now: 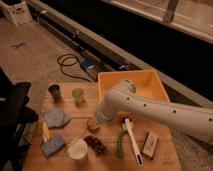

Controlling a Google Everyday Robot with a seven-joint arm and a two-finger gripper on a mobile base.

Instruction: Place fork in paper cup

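Note:
The white paper cup (78, 149) stands upright near the table's front edge. A thin pale fork (76, 140) is slanted just above the cup, running up and right toward the gripper. My gripper (94, 123) hangs at the end of the white arm (150, 107), well above the table's middle, shut, in view beside a small orange-red object (92, 128). The arm's end hides the contact, so I cannot tell whether the gripper touches the fork's upper end.
An orange bin (107, 80) sits at the back right. On the wooden table (165, 160) are a small green cup (77, 95), a dark cup (54, 91), a white-handled brush (132, 142), a green pod (120, 145), a dark cluster (96, 144), a blue sponge (52, 146) and a grey cloth (55, 118). A black chair (12, 115) stands left.

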